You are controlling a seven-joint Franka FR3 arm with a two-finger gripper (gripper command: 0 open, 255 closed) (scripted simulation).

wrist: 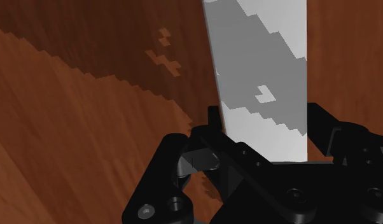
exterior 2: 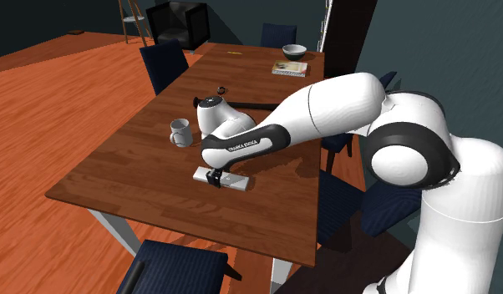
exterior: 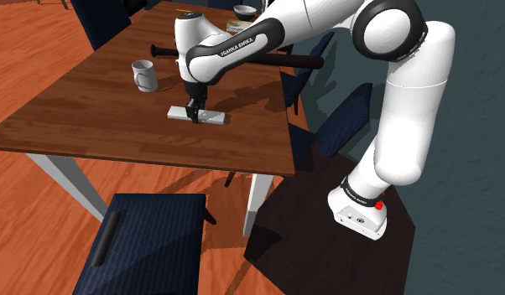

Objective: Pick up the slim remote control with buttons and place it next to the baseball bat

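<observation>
While the grey remote is lying flat on the wooden surface near the mug, my tool is clasping its sides between both fingers.

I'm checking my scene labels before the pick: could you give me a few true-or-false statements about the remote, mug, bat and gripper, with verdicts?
1. The remote lies flat on the table. True.
2. The mug lies on its side. False: it stands upright.
3. The gripper is down at the remote, with its fingers on either side of it. True.
4. The bat lies on the floor. False: it lies on the table, beyond the arm.
5. The mug touches the remote. False: they are apart.
</observation>
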